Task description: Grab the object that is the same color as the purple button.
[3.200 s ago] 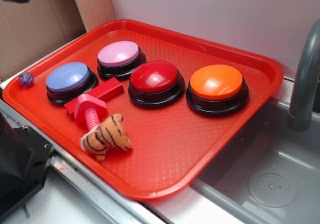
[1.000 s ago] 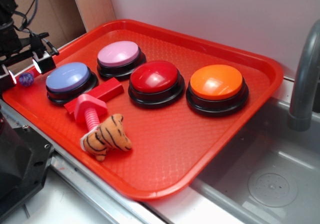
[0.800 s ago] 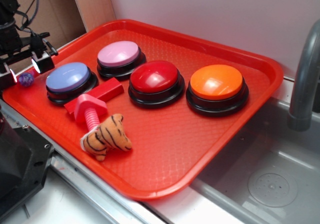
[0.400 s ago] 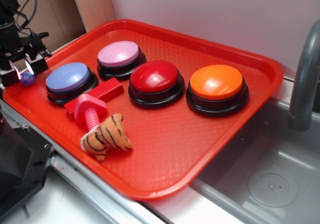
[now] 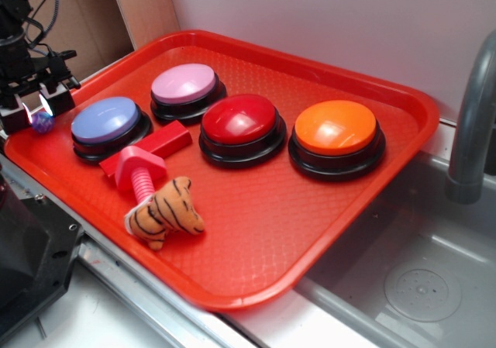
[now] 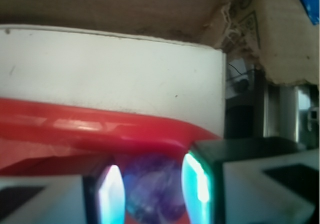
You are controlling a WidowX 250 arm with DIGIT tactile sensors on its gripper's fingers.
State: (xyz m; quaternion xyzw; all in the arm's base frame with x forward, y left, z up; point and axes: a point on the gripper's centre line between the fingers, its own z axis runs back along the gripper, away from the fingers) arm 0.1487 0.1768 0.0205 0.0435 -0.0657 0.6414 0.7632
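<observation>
Nearest on the red tray point(image 5: 256, 232): plush tiger point(image 5: 164, 212) by the near rim, touching the threaded end of the pink bolt point(image 5: 138, 170) just behind it. A red block point(image 5: 164, 140) lies behind the bolt head, touching or nearly so. Next row: blue button point(image 5: 105, 122) at left, red button point(image 5: 240, 125) mid, orange button point(image 5: 336, 132) right. Pink button point(image 5: 184, 86) is farther back, between blue and red. Right of the tray, a sink point(image 5: 418, 286) and a grey faucet pipe point(image 5: 473, 123).

The ball point(image 5: 41, 122) sits at the tray's far-left corner, just left of the blue button, on the tray floor near the rim. The tool point(image 5: 39, 109) is down over it, one finger on each side. In the exterior view the ball is tiny and half hidden by the fingers point(image 5: 57, 98); contact cannot be read there.

Wrist view shows what exterior does not: the ball point(image 6: 152, 191), purple and translucent, filling the gap between the two pads point(image 6: 197, 186), both glowing cyan at their inner edges. Pads look touching or almost touching the ball; tool narrowly apart, clamping not confirmed. Behind it, the tray rim point(image 6: 100, 129), then a white strip of table top, cardboard point(image 6: 260, 29) beyond. Wrist view shows no buttons, bolt or tiger.
</observation>
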